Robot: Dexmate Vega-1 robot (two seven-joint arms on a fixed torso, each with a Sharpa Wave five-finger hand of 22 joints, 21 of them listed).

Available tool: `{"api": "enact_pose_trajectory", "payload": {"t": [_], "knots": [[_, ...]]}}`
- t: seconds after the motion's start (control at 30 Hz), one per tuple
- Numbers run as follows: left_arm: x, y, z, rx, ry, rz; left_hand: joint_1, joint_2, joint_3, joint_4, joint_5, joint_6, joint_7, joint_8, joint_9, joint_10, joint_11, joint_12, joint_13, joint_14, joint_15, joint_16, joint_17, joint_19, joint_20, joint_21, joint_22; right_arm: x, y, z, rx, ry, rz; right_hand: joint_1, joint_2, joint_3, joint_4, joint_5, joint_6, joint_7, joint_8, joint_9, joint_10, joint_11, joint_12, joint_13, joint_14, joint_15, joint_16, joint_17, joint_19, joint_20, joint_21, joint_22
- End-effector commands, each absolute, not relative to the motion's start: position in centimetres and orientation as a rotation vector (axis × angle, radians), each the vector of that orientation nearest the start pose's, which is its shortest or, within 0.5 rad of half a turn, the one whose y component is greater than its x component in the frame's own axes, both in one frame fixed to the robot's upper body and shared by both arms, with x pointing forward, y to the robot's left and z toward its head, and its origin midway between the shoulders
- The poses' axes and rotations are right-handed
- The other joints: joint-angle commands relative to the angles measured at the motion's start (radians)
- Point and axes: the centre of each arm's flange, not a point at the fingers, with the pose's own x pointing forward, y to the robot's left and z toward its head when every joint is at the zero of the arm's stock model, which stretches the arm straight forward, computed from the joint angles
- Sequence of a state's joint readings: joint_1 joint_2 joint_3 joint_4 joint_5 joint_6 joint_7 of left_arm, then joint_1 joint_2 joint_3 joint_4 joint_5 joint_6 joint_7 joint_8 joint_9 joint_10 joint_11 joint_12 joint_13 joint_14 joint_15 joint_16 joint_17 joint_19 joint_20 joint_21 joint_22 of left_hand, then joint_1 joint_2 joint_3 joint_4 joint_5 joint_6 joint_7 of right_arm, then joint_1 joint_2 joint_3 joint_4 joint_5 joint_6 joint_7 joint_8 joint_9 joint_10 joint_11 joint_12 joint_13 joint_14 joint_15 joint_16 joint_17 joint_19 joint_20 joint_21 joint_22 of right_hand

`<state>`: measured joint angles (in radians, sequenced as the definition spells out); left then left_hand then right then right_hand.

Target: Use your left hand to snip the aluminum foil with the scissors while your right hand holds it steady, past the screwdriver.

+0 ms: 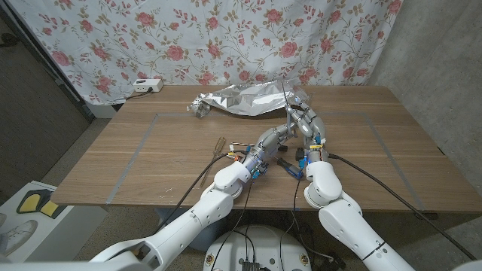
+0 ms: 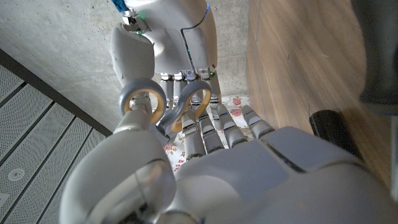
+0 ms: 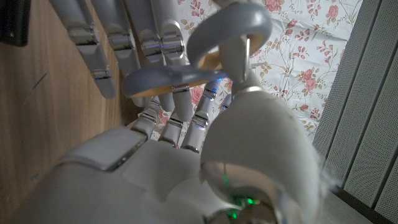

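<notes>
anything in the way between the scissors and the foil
Nothing visible. The grey-handled scissors sit between the left robot hand and right robot hand; bare wooden table leads to the crumpled silver aluminum foil.

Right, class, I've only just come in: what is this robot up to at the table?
Both hands meet near the middle of the wooden table. The scissors, with grey and yellow loops, sit between the left hand and the right hand; which one grips them is hard to tell. The crumpled aluminum foil lies beyond them, not yet held. A blue-handled screwdriver lies by the wrists.
</notes>
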<state>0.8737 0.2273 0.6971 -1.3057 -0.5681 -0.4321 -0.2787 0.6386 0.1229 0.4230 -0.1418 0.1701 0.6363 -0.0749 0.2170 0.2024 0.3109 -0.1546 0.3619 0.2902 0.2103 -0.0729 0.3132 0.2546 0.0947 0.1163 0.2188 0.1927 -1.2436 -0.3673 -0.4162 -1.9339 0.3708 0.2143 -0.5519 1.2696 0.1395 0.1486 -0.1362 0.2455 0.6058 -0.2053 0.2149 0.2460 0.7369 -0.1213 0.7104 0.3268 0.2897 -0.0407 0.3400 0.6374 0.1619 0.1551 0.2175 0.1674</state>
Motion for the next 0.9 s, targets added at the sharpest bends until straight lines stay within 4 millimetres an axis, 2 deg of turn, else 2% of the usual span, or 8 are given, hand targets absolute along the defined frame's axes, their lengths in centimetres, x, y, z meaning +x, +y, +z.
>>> {"api": "enact_pose_trajectory", "payload": {"t": [0.03,0.13,0.2,0.33,0.47,0.77,0.9], "knots": [[58.12,1.42,-10.2,-0.094,-0.611,-0.834,0.016,0.016,-0.004,-0.011,0.003,0.032,0.023,0.023,0.013,0.033,-0.002,0.03,0.027,0.036,-0.004,0.028,0.027,0.012,0.013,0.011,0.005,51.06,-16.48,-6.79,0.249,-0.676,0.004,0.006,0.012,0.001,0.0,0.0,0.007,0.0,-0.002,0.003,0.115,-0.102,0.002,0.004,0.006,-0.181,0.006,0.005,0.008,-0.007,-0.006,0.004],[58.05,1.42,-10.23,-0.102,-0.615,-0.823,0.029,0.02,-0.01,-0.016,0.002,0.073,0.032,0.047,0.027,0.075,-0.012,0.069,0.055,0.062,-0.007,0.053,0.049,0.027,0.015,0.019,0.009,51.05,-16.48,-6.81,0.249,-0.674,0.005,0.007,0.012,0.001,-0.002,0.0,0.007,0.0,-0.003,0.002,0.115,-0.102,0.004,0.005,0.01,-0.182,0.008,0.006,0.011,-0.009,-0.007,0.004],[57.99,1.44,-10.25,-0.112,-0.616,-0.815,0.04,0.02,-0.014,-0.019,0.002,0.097,0.029,0.065,0.04,0.1,-0.017,0.096,0.075,0.078,-0.009,0.069,0.066,0.038,0.017,0.024,0.011,51.06,-16.5,-6.84,0.251,-0.674,0.004,0.008,0.012,0.001,-0.002,0.0,0.007,0.0,-0.003,0.002,0.115,-0.102,0.004,0.006,0.011,-0.181,0.009,0.007,0.013,-0.009,-0.007,0.004],[57.88,1.5,-10.32,-0.128,-0.615,-0.796,0.068,0.02,-0.021,-0.026,0.003,0.121,-0.001,0.097,0.07,0.127,-0.028,0.143,0.118,0.093,-0.014,0.096,0.099,0.048,0.017,0.03,0.015,51.08,-16.54,-6.91,0.252,-0.673,0.003,0.009,0.012,0.002,-0.003,-0.001,0.006,0.0,-0.004,0.002,0.114,-0.102,0.005,0.007,0.014,-0.182,0.01,0.008,0.016,-0.013,-0.009,0.004],[57.76,1.51,-10.36,-0.143,-0.62,-0.772,0.094,0.022,-0.029,-0.026,0.002,0.128,-0.01,0.131,0.108,0.139,-0.031,0.185,0.164,0.108,-0.016,0.125,0.133,0.052,0.017,0.032,0.017,51.09,-16.54,-6.98,0.254,-0.675,0.005,0.01,0.012,0.002,-0.004,-0.001,0.006,0.0,-0.004,0.002,0.114,-0.102,0.007,0.008,0.015,-0.182,0.01,0.01,0.019,-0.013,-0.01,0.004],[57.56,1.41,-10.29,-0.177,-0.63,-0.727,0.141,0.019,-0.05,-0.027,0.003,0.137,-0.022,0.198,0.184,0.117,-0.031,0.249,0.257,0.134,-0.02,0.192,0.208,0.067,0.014,0.039,0.022,51.05,-16.44,-7.17,0.259,-0.677,0.004,0.012,0.013,0.003,-0.004,-0.001,0.006,0.001,-0.005,0.002,0.111,-0.102,0.01,0.01,0.023,-0.183,0.014,0.014,0.027,-0.019,-0.012,0.005],[57.53,1.32,-10.38,-0.185,-0.627,-0.716,0.185,0.015,-0.072,-0.026,0.003,0.117,-0.017,0.241,0.244,0.103,-0.036,0.333,0.368,0.15,-0.033,0.268,0.291,0.082,0.009,0.045,0.027,51.02,-16.51,-7.22,0.262,-0.677,0.002,0.011,0.013,0.002,-0.004,-0.002,0.007,0.001,-0.005,0.002,0.109,-0.101,0.009,0.009,0.025,-0.183,0.015,0.016,0.029,-0.019,-0.013,0.005]]}}
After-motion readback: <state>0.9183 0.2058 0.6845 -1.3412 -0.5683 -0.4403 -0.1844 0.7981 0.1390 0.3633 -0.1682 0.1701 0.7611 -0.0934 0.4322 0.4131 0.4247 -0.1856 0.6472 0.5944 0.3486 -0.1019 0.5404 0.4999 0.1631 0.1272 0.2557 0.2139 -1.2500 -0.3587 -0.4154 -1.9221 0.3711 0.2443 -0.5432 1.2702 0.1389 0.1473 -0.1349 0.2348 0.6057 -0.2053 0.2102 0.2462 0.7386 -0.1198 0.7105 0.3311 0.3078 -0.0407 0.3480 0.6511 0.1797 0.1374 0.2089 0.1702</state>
